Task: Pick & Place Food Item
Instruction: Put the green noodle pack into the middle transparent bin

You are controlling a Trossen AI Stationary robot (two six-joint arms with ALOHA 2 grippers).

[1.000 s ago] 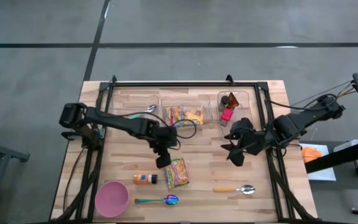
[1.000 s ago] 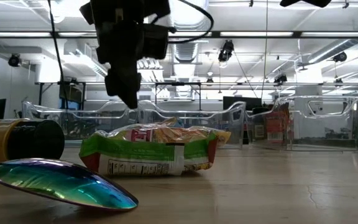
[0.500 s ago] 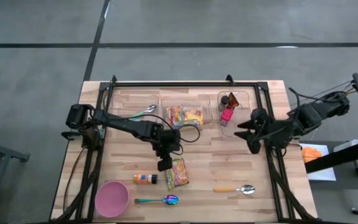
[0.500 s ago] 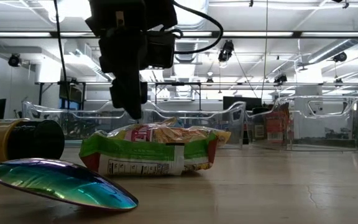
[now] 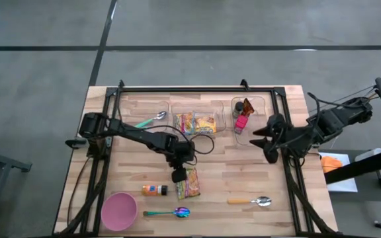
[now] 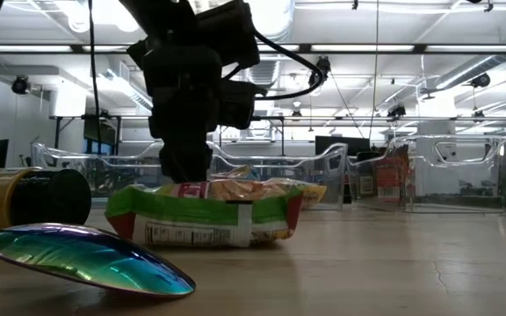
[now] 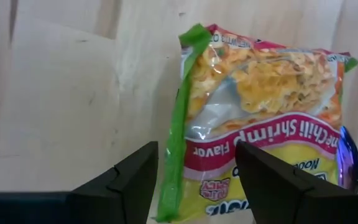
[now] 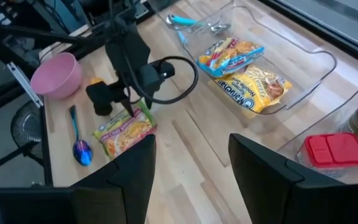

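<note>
A noodle packet (image 5: pixel 190 184) with green edges lies flat on the wooden table, near the middle and toward the front; it also shows in the low view (image 6: pixel 213 215). My left gripper (image 5: pixel 177 176) hangs over its back short edge, pointing steeply down and open. In the left wrist view (image 7: pixel 196 152) one finger stands over the bare wood and the other over the packet (image 7: pixel 260 106). My right gripper (image 5: pixel 268 142) waits raised at the table's right side, open, with nothing between its fingers (image 8: pixel 188 180). My left gripper comes from above with its open fingers astride the packet's green short edge (image 7: pixel 178 143). In the low view its fingertips (image 6: pixel 187 175) reach down to the packet's top. Whether they press on it I cannot tell. The packet lies flat on the table.
A clear bin (image 5: pixel 177 114) at the back holds two more packets; beside it a second bin (image 5: pixel 260 104) holds a bottle and a red-lidded item. An orange bottle (image 5: pixel 155 190), a pink bowl (image 5: pixel 118 210) and an iridescent spoon (image 5: pixel 170 213) lie near the front left. A wooden-handled spoon (image 5: pixel 250 201) lies at the front right.
My left gripper has come down toward the noodle packet, staying open, until its fingertips are level with the packet's top. My right gripper drew back toward the table's right edge and rose a little, then kept still.
</note>
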